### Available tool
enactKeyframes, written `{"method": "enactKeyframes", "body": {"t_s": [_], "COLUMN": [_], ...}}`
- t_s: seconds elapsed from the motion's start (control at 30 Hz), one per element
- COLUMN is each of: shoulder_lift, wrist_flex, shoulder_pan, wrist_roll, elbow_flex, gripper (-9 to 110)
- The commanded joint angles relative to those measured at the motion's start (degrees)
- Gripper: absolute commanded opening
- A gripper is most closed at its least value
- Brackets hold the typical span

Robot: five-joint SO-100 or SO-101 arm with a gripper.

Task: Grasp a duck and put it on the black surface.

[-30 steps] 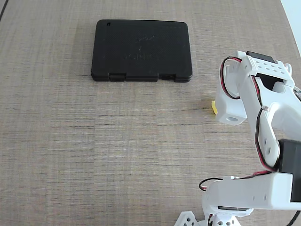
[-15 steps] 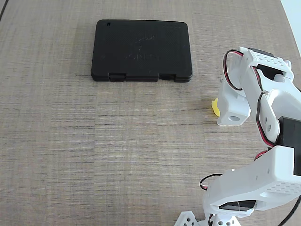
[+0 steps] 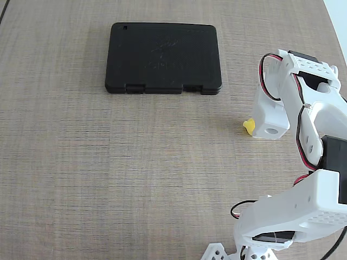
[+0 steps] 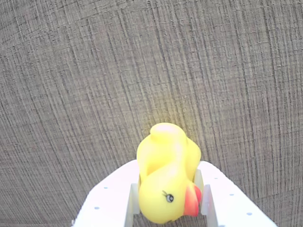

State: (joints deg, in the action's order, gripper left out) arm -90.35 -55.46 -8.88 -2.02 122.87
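Note:
The tiny yellow duck [image 4: 166, 182] with an orange-red beak sits between my white fingers [image 4: 210, 196] in the wrist view, pressed on both sides, close over the table. In the fixed view only a bit of the duck [image 3: 249, 126] shows at the left of the white gripper [image 3: 259, 128], at the right side of the table. The gripper is shut on the duck. The black surface [image 3: 162, 57], a flat matte black case with latches on its near edge, lies at the top centre, well to the left of and beyond the gripper.
The wood-grain table [image 3: 108, 173] spreads left and in front of the arm. The arm's white links and base [image 3: 293, 216] fill the lower right of the fixed view.

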Motion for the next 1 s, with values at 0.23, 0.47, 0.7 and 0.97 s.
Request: {"method": "enactKeyframes", "body": {"t_s": [0.23,0.47,0.7,0.97], "shoulder_lift": [-8.96,-1.85,15.03,23.2], "wrist_flex": [-22.41,-28.83,-25.58,-14.5], "shoulder_pan": [9.76,23.91,29.71,29.36], "wrist_roll": [0.0,-0.7,-0.7,-0.79], "elbow_flex": [-25.22,-41.4,-49.22,-50.45], "gripper": [4,4,4,5]}}
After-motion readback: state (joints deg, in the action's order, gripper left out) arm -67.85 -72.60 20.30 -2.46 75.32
